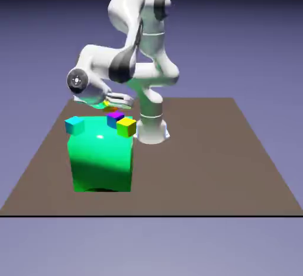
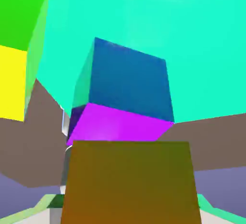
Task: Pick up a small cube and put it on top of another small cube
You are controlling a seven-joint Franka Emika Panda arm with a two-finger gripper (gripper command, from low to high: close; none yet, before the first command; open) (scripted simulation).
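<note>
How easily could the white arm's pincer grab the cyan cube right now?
Probably not yet: the pincer seems already full, with an orange-brown cube between its tips. It would likely need to let go first.

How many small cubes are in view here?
4: cyan cube, purple-topped cube and yellow-topped cube at the green block; orange cube between the fingertips. Others may be hidden.

A brown surface (image 1: pixel 201 162) carries the robot's white base (image 1: pixel 151 131) near its middle. A large, glossy green block (image 1: pixel 102 161), apparently resting directly on it, stands toward the exterior view's left.
</note>
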